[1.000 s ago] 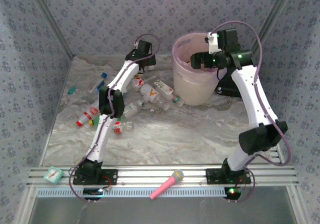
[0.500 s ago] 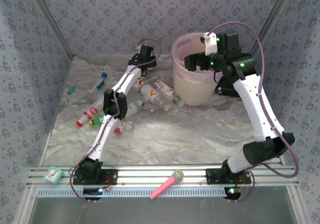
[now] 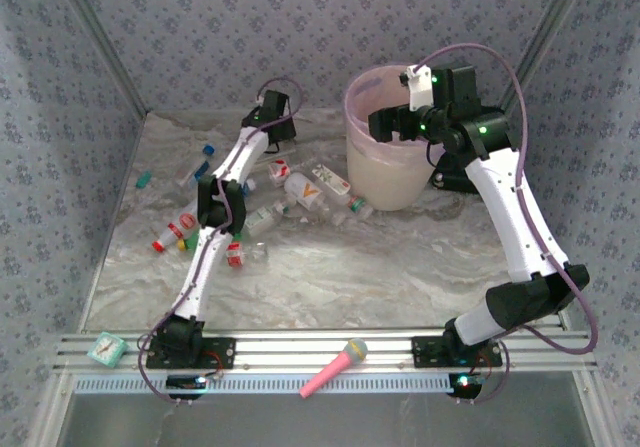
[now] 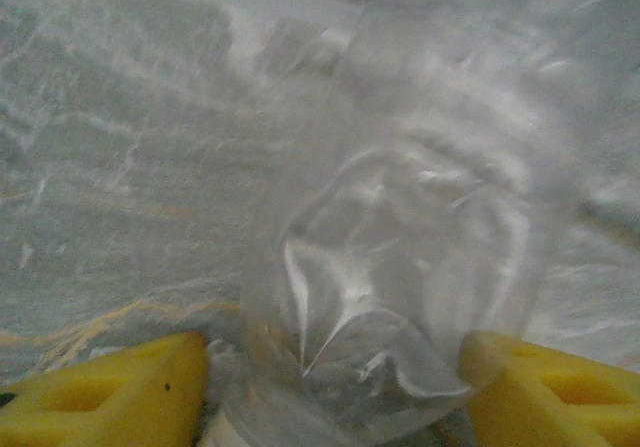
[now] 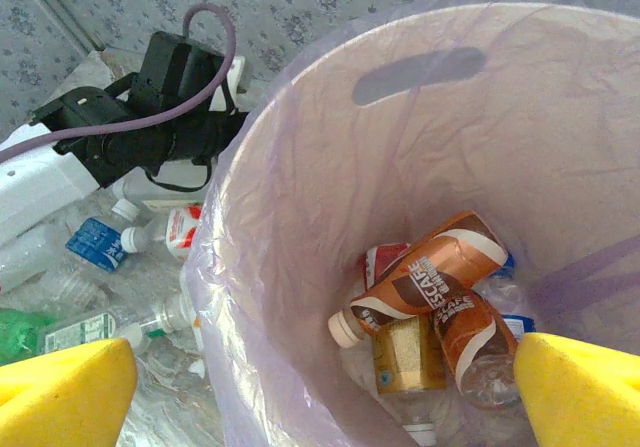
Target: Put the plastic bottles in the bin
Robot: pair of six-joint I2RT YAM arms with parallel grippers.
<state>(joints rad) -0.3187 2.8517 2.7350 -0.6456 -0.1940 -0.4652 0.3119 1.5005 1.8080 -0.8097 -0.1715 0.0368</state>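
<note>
Now, clear crumpled bottle (image 4: 390,267) between left fingers (image 4: 110,397), grip unclear, right fingers (image 5: 60,387) apart above bin (image 5: 300,167)

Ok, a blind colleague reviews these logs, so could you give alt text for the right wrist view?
Looking down into the pink-lined bin, which holds several bottles, one with a brown label. The open right end effector hangs above it, yellow fingertips at the bottom corners; to the left, the left arm reaches over more bottles outside.
</note>
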